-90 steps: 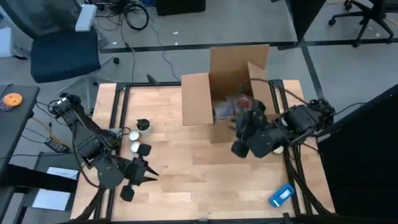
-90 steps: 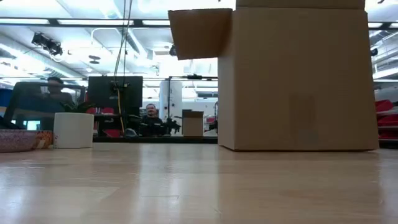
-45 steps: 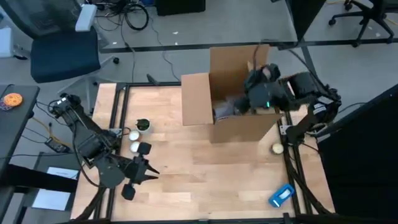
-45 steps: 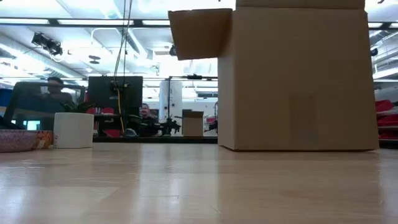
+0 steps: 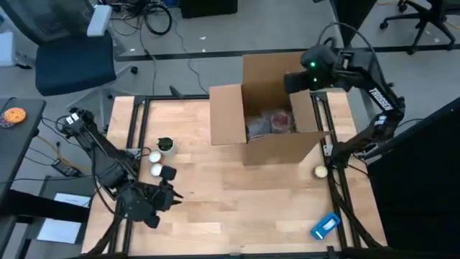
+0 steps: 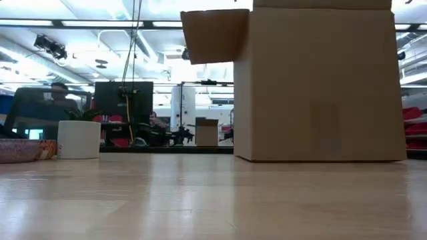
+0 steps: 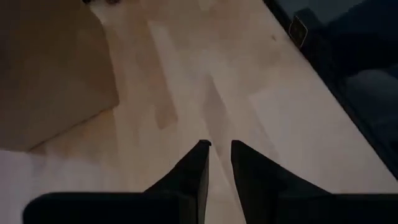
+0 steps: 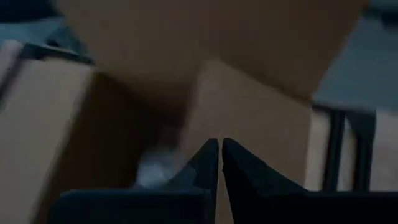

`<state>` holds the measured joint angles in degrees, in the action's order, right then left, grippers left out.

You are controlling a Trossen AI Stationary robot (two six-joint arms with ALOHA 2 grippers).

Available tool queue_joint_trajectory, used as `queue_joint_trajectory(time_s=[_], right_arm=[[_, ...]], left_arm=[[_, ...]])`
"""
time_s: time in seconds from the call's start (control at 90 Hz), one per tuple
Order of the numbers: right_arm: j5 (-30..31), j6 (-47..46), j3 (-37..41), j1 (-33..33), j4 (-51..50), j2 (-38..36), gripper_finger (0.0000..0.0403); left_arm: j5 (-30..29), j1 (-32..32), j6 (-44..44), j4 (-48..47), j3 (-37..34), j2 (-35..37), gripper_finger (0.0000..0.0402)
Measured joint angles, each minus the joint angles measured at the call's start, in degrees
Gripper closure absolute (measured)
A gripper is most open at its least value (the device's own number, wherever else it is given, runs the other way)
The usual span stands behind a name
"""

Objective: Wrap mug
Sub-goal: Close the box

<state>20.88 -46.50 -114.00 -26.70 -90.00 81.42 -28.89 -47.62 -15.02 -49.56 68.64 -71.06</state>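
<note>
Right gripper [image 8: 216,155] pressed together, empty, high over the box's [image 5: 267,147] back corner, likely clearing its flaps. Wrapped bundle [image 5: 272,122], probably the mug, lies inside the box. Left gripper [image 7: 217,158] nearly closed, empty, low over the table [image 5: 237,194], waiting.

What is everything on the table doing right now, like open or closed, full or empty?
Cardboard box: open, flaps up, wrapped bundles inside.
White cup: upright on the table.
Blue item: lying flat near the table's corner.
Left gripper: nearly shut, empty, low over the wood.
Right gripper: shut, empty, above the box.
</note>
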Motion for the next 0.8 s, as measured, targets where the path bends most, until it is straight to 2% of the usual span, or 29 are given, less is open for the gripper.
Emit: queue_joint_trajectory(time_s=[0.167,0.3,0.411,0.556,0.8], right_arm=[[-9.3,-1.9,12.7,-3.3,0.0,-2.0,0.0403],[-17.8,-0.3,19.7,-2.7,1.1,-1.9,0.0403],[-22.9,1.0,24.0,0.2,4.5,-1.9,0.0403],[-23.1,2.0,26.3,4.5,6.1,-1.9,0.0403],[-22.7,0.3,26.3,12.7,11.3,-1.9,0.0403]], left_arm=[[0.0,0.0,0.6,7.4,0.0,0.0,0.0348],[-0.2,0.1,7.9,15.8,0.0,-0.4,0.0348],[-3.3,1.0,14.7,24.9,0.0,-1.7,0.0348],[-4.8,4.4,16.5,35.4,0.1,-5.8,0.0348],[-3.4,12.5,20.9,36.1,7.9,-14.9,0.0348]])
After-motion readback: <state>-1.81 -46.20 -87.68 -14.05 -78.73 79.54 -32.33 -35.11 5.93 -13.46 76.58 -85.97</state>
